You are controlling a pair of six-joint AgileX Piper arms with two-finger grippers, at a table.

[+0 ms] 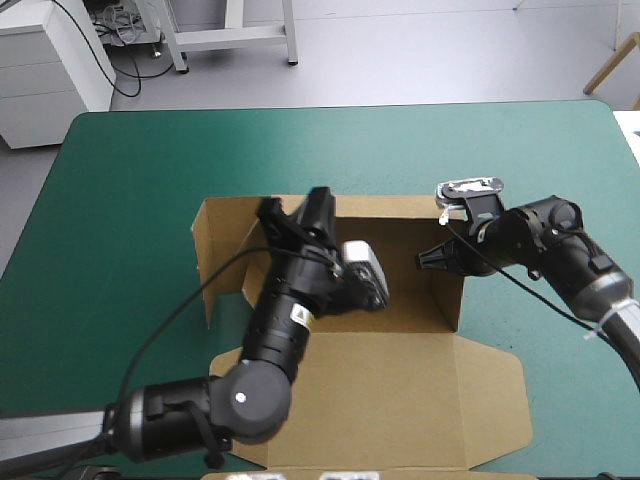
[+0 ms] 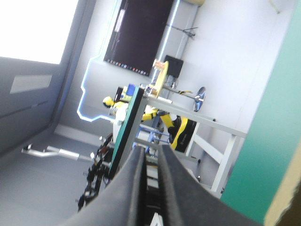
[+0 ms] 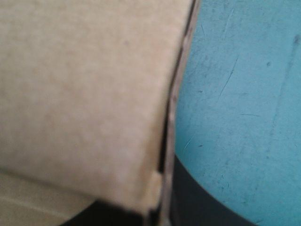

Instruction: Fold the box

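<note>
Nearest the robot, the brown box (image 1: 410, 300) has its lid (image 1: 400, 400) lying flat on the teal-green counter (image 1: 120, 170), towards the near edge. Behind the lid it's an open tray with its walls up, roughly mid-counter. The left arm (image 1: 280, 340) stretches over the lid and tray. The left jaws are up at the far wall near its left corner, nearly together, with just a thin slit between the black fingers (image 2: 134, 186). The right arm (image 1: 560, 250) comes in sideways, and the right jaws are clamped on the tray's right wall (image 3: 94, 94), board edge between them.
</note>
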